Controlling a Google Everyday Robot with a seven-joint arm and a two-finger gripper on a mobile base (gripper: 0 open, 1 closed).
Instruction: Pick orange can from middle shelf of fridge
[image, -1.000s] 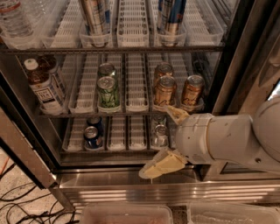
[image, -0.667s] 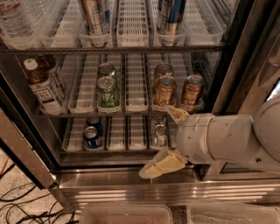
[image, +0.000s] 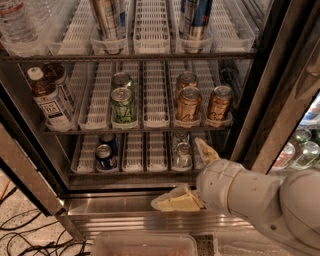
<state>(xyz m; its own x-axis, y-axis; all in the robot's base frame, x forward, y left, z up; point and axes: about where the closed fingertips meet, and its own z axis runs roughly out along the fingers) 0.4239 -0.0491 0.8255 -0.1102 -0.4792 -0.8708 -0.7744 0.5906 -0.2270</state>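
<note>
The fridge (image: 260, 100) stands open in front of me. Its middle shelf (image: 150, 127) holds three orange cans: one at the front of a lane (image: 188, 105), one behind it (image: 186, 80), one to the right (image: 220, 102). Two green cans (image: 123, 105) and brown tea bottles (image: 50, 100) stand to the left. My gripper (image: 192, 175) is open and empty, below the middle shelf at the bottom shelf's front right. One finger (image: 206, 150) points up toward the orange cans, the other (image: 175, 201) lies over the steel base.
The top shelf (image: 130, 52) holds tall slim cans (image: 107, 20) and clear bottles (image: 15, 22). The bottom shelf has blue cans (image: 104, 155) and silver cans (image: 182, 154). Dark door frame (image: 280, 75) stands right. Cables (image: 30, 235) lie on the floor at left; a plastic bin (image: 145, 245) sits below.
</note>
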